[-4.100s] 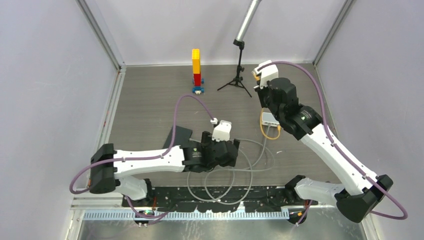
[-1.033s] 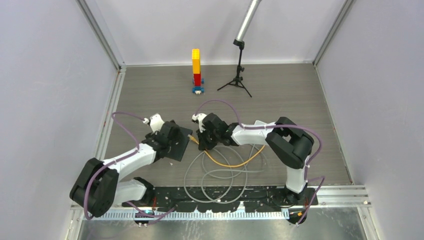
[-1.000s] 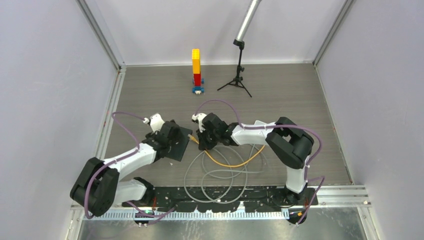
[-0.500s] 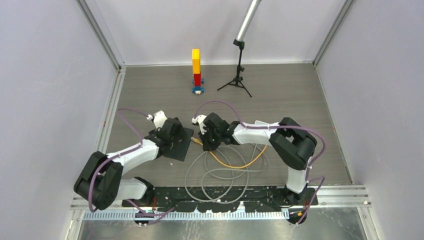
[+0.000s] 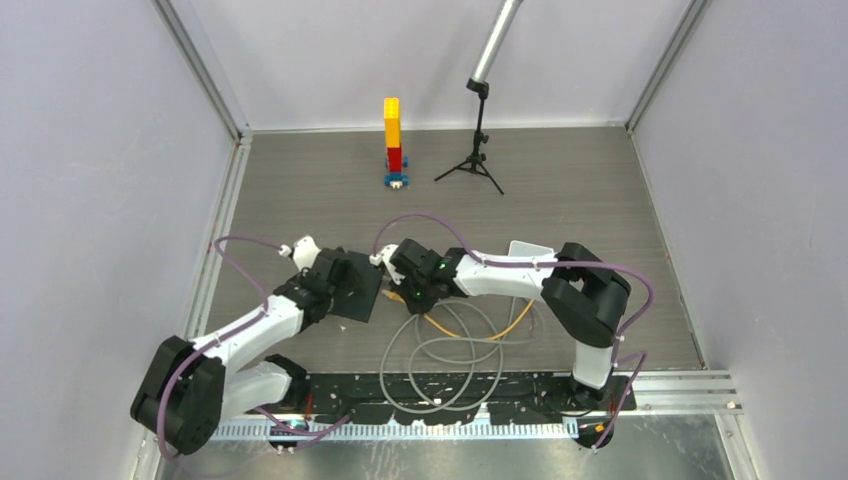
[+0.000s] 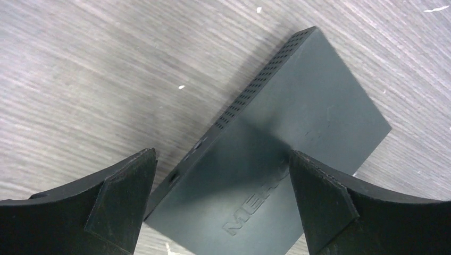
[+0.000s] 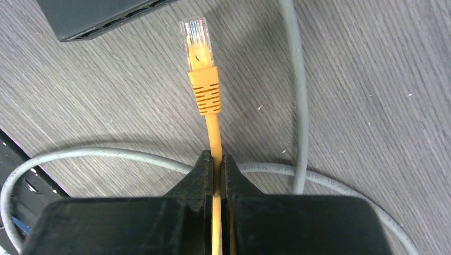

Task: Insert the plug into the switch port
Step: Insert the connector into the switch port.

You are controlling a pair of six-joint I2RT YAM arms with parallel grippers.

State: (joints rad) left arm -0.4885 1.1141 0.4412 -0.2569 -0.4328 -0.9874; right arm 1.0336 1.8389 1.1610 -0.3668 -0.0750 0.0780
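My right gripper (image 7: pixel 215 157) is shut on an orange cable (image 7: pixel 213 127) a short way behind its clear plug (image 7: pixel 197 40). The plug hangs free, pointing at the ported edge of a flat black box (image 7: pixel 95 16), a small gap short of it. My left gripper (image 6: pixel 221 154) is open, its fingers straddling one edge of that black box (image 6: pixel 298 106) from above. In the top view the black box (image 5: pixel 356 290) lies between the left gripper (image 5: pixel 338 283) and the right gripper (image 5: pixel 404 292). A small white box (image 5: pixel 528 250) shows behind the right arm, its port hidden.
Grey cable loops (image 5: pixel 440 352) and the orange cable's slack (image 5: pixel 515 318) lie on the table under the right arm. A yellow-red brick tower (image 5: pixel 393 135) and a small black tripod (image 5: pixel 478 155) stand at the back. Side walls and the near metal rail (image 5: pixel 440 428) bound the space.
Over four seconds the right arm came from the white box to the black box with the orange cable. Lately it shifted slightly left and nearer; the left wrist swung a little left.
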